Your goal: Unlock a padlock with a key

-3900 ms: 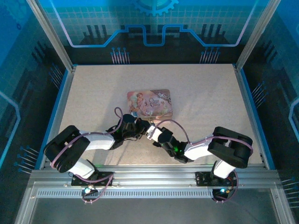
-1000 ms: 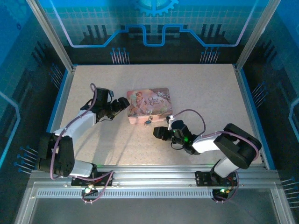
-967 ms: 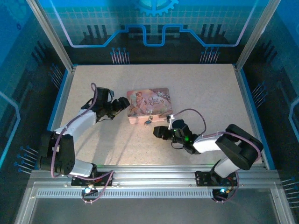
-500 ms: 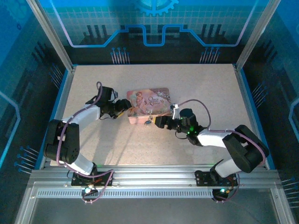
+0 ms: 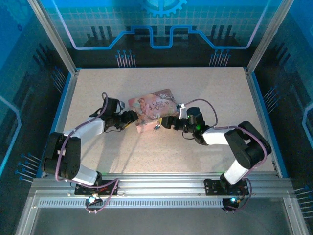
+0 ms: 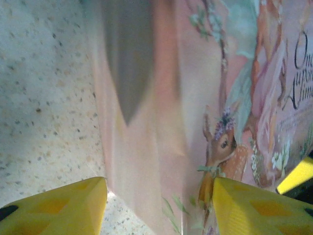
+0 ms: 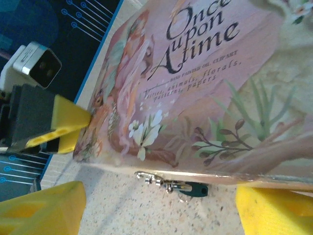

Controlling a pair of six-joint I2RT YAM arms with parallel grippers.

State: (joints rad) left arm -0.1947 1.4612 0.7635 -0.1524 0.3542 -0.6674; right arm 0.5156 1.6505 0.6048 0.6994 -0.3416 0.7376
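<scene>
padlock (image 7: pixel 197 189) dangles at the front edge of the pink box (image 7: pixel 195 98) on the bench (image 7: pixel 146 215); right fingers (image 7: pixel 39 208) spread wide just before it, holding nothing; left fingers (image 6: pixel 58 208) open too, straddling the box's corner

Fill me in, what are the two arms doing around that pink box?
Both arms are at the pink illustrated rectangular box, which lies skewed on the speckled table. The left gripper straddles the box's left end with its jaws apart. The right gripper hovers open at the front edge, facing the tiny bluish-silver metal padlock hanging there. Whether a key is in the lock is too small to tell.
</scene>
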